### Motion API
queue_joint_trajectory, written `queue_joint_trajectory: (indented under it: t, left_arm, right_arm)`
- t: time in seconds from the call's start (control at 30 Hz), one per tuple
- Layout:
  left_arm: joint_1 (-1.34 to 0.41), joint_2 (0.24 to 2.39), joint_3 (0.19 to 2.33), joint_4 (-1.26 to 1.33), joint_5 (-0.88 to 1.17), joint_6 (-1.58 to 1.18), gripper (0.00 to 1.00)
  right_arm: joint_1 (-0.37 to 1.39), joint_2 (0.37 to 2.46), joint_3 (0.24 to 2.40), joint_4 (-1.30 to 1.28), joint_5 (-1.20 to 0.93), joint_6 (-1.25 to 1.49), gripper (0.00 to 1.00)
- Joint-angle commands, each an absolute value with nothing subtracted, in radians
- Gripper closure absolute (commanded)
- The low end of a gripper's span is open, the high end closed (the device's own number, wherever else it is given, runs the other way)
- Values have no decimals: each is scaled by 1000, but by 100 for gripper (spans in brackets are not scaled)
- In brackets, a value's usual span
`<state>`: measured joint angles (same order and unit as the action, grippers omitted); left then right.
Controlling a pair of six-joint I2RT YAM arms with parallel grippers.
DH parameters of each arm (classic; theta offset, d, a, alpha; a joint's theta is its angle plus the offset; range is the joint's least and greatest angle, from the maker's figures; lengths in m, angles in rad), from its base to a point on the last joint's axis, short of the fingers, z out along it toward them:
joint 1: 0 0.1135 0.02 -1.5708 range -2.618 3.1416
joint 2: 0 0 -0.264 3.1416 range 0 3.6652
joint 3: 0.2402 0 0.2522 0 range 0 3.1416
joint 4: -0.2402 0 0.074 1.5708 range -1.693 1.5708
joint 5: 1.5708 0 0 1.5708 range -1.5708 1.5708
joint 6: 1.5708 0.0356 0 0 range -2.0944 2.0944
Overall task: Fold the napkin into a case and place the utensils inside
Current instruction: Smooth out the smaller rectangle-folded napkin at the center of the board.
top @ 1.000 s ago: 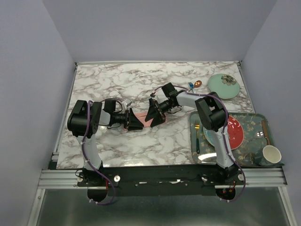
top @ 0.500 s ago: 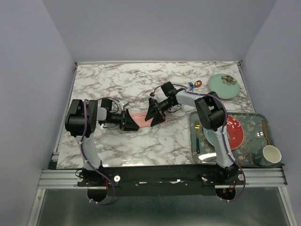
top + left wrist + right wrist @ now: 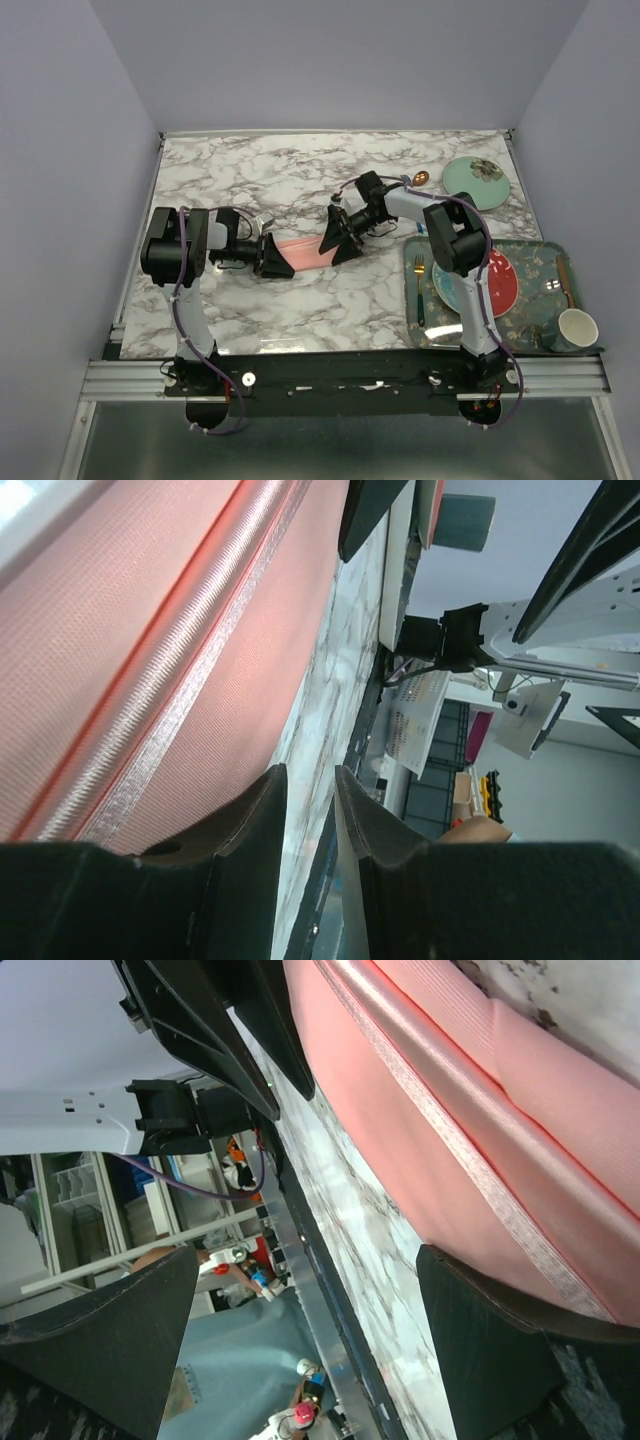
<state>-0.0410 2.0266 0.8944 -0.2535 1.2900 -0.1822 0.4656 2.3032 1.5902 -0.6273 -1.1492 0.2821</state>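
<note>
The napkin [image 3: 305, 250] lies on the marble as a narrow pink folded strip between my two grippers. My left gripper [image 3: 272, 258] is at its left end, low over the table. In the left wrist view the left gripper [image 3: 310, 775] has its jaws a narrow gap apart with nothing between them, and the pink cloth [image 3: 180, 630] lies just ahead. My right gripper [image 3: 340, 240] is at the strip's right end. It stands wide open [image 3: 308, 1260], one finger at the edge of the cloth [image 3: 480, 1110]. A copper spoon [image 3: 421, 178] lies at the back right.
A mint plate [image 3: 476, 182] sits beside the spoon. A patterned tray [image 3: 545, 250] at the right holds a red plate [image 3: 503, 280], a gold fork with a teal handle [image 3: 419, 290] and a cup [image 3: 577, 328].
My left gripper has drawn back to the left along the cloth and its jaws have narrowed. The right gripper has shifted right, so more of the pink strip shows between them.
</note>
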Motion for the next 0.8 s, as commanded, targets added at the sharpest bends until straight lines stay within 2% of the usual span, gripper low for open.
queue_joint_trajectory:
  t: [0.0, 0.27, 0.47, 0.6, 0.77]
  left_arm:
    - [-9, 2063, 891, -371, 1134, -63, 61]
    - [-17, 1965, 870, -439, 1132, 27, 60]
    - [-26, 1723, 891, -469, 1135, 41, 53]
    - [-52, 1615, 1056, -497, 929, 83, 46]
    - [-132, 1739, 1276, -581, 779, 195, 43]
  right_arm:
    - [405, 2387, 1565, -765, -950, 222, 2]
    - [446, 2352, 1562, -851, -943, 149, 7]
    - [460, 2218, 1647, -886, -1050, 78, 6]
    - [453, 2111, 1695, -893, -1069, 60, 6]
    - [391, 2016, 1657, -882, -979, 28, 9]
